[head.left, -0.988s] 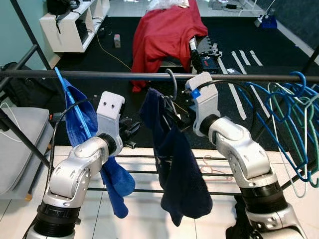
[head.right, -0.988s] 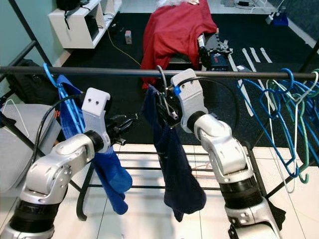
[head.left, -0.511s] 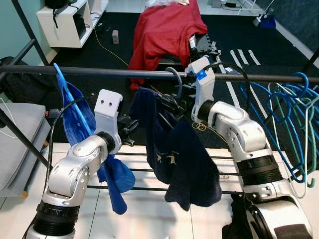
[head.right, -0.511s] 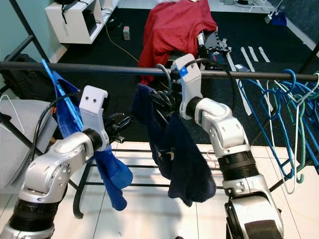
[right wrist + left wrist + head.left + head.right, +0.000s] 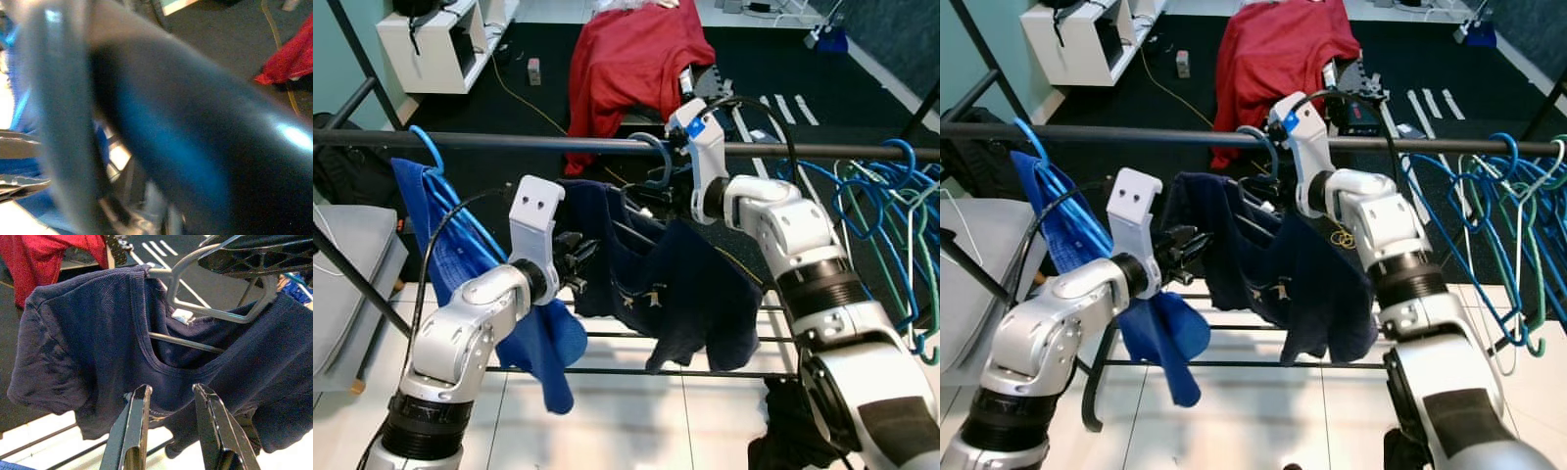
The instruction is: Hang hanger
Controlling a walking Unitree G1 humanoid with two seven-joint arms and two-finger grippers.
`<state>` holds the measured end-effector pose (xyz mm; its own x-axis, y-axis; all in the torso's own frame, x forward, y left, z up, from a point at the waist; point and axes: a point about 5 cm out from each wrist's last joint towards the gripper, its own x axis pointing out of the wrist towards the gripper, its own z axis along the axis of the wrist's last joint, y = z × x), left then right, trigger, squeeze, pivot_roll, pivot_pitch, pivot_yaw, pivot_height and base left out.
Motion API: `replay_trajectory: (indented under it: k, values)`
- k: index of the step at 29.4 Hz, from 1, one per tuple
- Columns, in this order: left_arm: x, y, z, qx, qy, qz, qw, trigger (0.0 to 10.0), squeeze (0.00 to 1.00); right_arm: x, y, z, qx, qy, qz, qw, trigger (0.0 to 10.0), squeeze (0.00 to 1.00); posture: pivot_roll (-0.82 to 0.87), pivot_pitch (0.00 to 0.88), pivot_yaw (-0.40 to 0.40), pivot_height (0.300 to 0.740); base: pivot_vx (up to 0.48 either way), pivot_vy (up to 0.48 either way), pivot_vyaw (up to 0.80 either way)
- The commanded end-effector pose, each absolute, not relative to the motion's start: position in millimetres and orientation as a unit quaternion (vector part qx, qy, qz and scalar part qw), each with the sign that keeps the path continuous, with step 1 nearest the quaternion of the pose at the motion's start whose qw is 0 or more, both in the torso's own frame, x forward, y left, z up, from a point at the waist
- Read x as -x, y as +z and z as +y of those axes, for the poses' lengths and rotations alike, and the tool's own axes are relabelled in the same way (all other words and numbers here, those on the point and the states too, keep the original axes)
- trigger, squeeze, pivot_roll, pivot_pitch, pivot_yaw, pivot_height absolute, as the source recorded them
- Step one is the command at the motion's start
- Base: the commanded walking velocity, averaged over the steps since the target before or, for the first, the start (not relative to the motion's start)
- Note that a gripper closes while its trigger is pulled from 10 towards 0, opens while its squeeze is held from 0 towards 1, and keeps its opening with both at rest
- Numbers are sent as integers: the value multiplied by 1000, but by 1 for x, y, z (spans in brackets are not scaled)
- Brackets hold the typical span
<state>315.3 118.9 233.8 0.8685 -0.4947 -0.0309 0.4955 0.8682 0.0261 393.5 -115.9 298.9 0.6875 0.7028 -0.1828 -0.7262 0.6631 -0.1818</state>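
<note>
Both arms raised; left gripper (image 5: pixel 168 426) jaws parted, right gripper (image 5: pixel 656 196) uppermost.

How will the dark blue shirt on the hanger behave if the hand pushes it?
The dark blue shirt hangs in loose folds, so it probably yields, floppy. Its hanger is held by the right gripper at the rail, so only the shirt would likely swing.

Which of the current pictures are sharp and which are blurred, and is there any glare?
Left eye view: sharp, evenly lit, the navy shirt and rail crisp. Left wrist view: sharp on the grey hanger and the left gripper. Right wrist view: strongly out of focus, the near rail a dark smear with a small bright glare spot.
</note>
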Motion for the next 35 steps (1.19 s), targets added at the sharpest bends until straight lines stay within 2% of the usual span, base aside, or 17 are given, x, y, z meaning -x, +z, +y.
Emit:
replay_trajectory:
  k: [1,3,4,5,6,10,11,12,13,14,15,25,28,32,35]
  values:
    - [-313,233,118,-27,-266,17,963,10000,0,-394,301,-115,126,402,51,905,4471,0,-53,240,-15,740,0,0,0]
    - [-313,233,117,-28,-267,18,963,10000,0,-394,302,-115,127,410,52,902,4471,0,-52,240,-16,740,0,0,0]
    - [-313,233,117,-28,-268,19,963,10000,0,-395,303,-114,127,417,54,898,9137,0,-51,239,-16,740,0,0,0]
    - [-313,233,117,-28,-268,19,963,10000,0,-395,303,-114,127,417,54,898,9137,0,-51,239,-16,740,0,0,0]
    - [-313,233,118,-29,-269,20,963,10000,0,-395,303,-115,132,420,56,896,10000,0,-52,240,-16,740,0,0,0]
    - [-313,233,118,-30,-269,21,962,10000,0,-396,303,-115,137,423,59,894,10000,0,-52,241,-17,740,0,0,0]
    - [-313,233,118,-31,-270,22,962,10000,0,-397,304,-116,144,424,61,892,5216,0,-53,241,-18,740,0,0,0]
    - [-313,233,118,-31,-270,22,962,10000,0,-397,304,-116,144,424,61,892,5216,0,-53,241,-18,740,0,0,0]
    - [-313,233,119,-32,-270,23,962,10000,0,-398,304,-116,148,424,63,891,3098,0,-53,243,-19,740,0,0,0]
    - [-313,233,119,-32,-270,23,962,10000,0,-398,304,-116,148,424,63,891,3098,0,-53,243,-19,740,0,0,0]
    - [-312,233,119,-33,-270,23,962,10000,0,-399,305,-117,151,425,64,890,0,0,-54,243,-20,740,0,0,0]
    - [-311,233,118,-35,-265,21,963,10000,0,-399,314,-113,140,423,37,895,0,0,-53,240,-22,740,0,0,0]
    - [-309,233,114,-37,-266,19,963,10000,0,-384,317,-98,120,459,-8,880,0,0,-53,237,-18,740,0,0,0]
    - [-308,233,113,-37,-267,18,963,10000,0,-380,319,-96,118,465,-16,877,0,0,-54,235,-19,740,0,0,0]
    - [-306,234,111,-39,-270,16,962,10000,0,-366,328,-90,107,458,-41,881,0,0,-57,230,-11,740,0,0,0]
